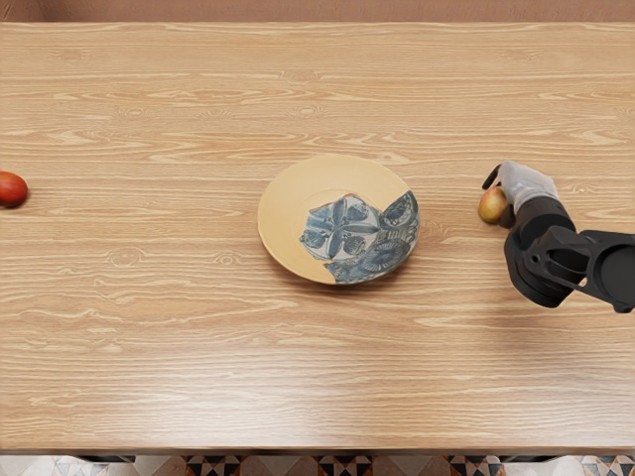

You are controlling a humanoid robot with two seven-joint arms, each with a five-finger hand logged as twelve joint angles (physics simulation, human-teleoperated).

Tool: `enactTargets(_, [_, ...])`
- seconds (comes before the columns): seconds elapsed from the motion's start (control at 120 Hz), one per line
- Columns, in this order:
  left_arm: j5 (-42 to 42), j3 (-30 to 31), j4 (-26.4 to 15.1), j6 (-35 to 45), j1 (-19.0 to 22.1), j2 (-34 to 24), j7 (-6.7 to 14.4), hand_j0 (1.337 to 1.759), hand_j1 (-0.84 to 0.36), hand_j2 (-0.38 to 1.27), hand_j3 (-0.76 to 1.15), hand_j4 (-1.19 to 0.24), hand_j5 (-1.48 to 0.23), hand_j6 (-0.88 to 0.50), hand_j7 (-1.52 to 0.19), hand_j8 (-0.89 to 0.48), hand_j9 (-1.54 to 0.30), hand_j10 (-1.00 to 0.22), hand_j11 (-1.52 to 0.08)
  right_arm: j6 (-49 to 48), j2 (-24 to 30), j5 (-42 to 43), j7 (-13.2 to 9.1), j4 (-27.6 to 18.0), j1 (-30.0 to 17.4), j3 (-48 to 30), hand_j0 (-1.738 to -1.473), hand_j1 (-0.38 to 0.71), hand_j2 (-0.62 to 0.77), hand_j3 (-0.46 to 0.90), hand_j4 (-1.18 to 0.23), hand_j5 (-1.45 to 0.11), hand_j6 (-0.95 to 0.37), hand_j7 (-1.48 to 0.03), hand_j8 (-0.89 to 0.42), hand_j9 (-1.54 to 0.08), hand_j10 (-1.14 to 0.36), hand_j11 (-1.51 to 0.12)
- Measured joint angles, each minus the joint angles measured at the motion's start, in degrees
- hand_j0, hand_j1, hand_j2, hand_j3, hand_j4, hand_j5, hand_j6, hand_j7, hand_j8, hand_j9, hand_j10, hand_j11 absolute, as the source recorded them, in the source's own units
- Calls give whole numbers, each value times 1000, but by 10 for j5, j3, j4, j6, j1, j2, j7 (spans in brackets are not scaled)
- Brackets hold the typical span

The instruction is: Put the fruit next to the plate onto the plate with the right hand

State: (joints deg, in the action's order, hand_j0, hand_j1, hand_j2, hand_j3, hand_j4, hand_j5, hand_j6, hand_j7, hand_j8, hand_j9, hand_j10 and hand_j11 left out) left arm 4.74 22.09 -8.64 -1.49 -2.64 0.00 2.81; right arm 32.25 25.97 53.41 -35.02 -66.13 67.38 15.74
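Note:
A tan plate point(293, 198) with a blue-grey patterned section lies flat near the table's middle. To its right a small yellow-red fruit point(490, 205) rests on the wood. My right hand point(511, 188) comes in from the right edge and sits over and against the fruit, its grey palm above it and dark fingers curling round its top and right side. The fruit still touches the table. The far side of the fruit is hidden by the hand.
A red fruit point(11, 188) lies at the table's far left edge, partly cut off by the frame. The wooden table point(198, 347) spreads wide around the plate. My right forearm's black joint point(556, 263) hangs over the table's right side.

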Motion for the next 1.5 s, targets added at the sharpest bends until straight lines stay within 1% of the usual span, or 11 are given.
enactTargets(0.192, [0, 0, 0, 0, 0, 0, 0, 1658, 71, 46, 0, -232, -301, -232, -301, -232, -301, -232, -301, 0, -2, 0, 0, 0, 0, 0, -1654, 233, -31, 0, -538, -734, -383, -716, -423, -729, -542, -728])
enactTargets(0.308, [0, 0, 0, 0, 0, 0, 0, 1658, 71, 46, 0, -232, -301, -232, -301, -232, -301, -232, -301, 0, -3, 2, 0, 0, 0, 0, -1653, 250, 22, 0, -568, -779, -372, -759, -412, -773, -575, -772])
enactTargets(0.35, [0, 0, 0, 0, 0, 0, 0, 1658, 71, 46, 0, -232, -301, -232, -301, -232, -301, -232, -301, 0, -3, 2, 0, 0, 0, 0, -1653, 246, 63, -1, -582, -789, -385, -772, -427, -784, -587, -783])
enactTargets(0.417, [0, 0, 0, 0, 0, 0, 0, 1658, 71, 46, 0, -232, -301, -232, -301, -232, -301, -232, -301, 0, -3, 3, 0, -1, 1, 0, -1652, 239, 91, 0, -598, -801, -398, -789, -437, -798, -603, -797])
enactTargets(0.633, [0, 0, 0, 0, 0, 0, 0, 1658, 71, 46, 0, -232, -301, -232, -301, -232, -301, -232, -301, 0, -2, 3, 0, -2, 2, 0, -1651, 208, 98, 0, -628, -843, -423, -836, -450, -848, -639, -847])
enactTargets(0.808, [0, 0, 0, 0, 0, 0, 0, 1658, 71, 46, 0, -232, -301, -232, -301, -232, -301, -232, -301, 0, 2, 3, 0, -7, 2, 0, -1652, 207, 146, 0, -642, -863, -431, -860, -458, -871, -657, -871])
enactTargets(1.017, [0, 0, 0, 0, -1, 0, 0, 1658, 71, 47, 0, -232, -301, -232, -301, -232, -301, -232, -301, -1, 20, 2, 0, -29, 4, -3, -1652, 192, 140, 0, -645, -890, -438, -871, -462, -889, -658, -890])
enactTargets(1.167, [0, 0, 0, 0, -1, 0, 0, 1658, 71, 47, 0, -232, -301, -232, -301, -232, -301, -232, -301, 0, 39, 4, 0, -56, 8, -6, -1652, 195, 142, 0, -638, -897, -433, -874, -454, -898, -656, -900])
enactTargets(1.5, [0, -1, 0, 0, 1, 0, 0, 1658, 71, 47, 0, -232, -301, -232, -301, -232, -301, -232, -301, 1, 88, 2, 0, -131, 28, -27, -1651, 178, 107, 0, -642, -901, -438, -876, -459, -900, -658, -901])
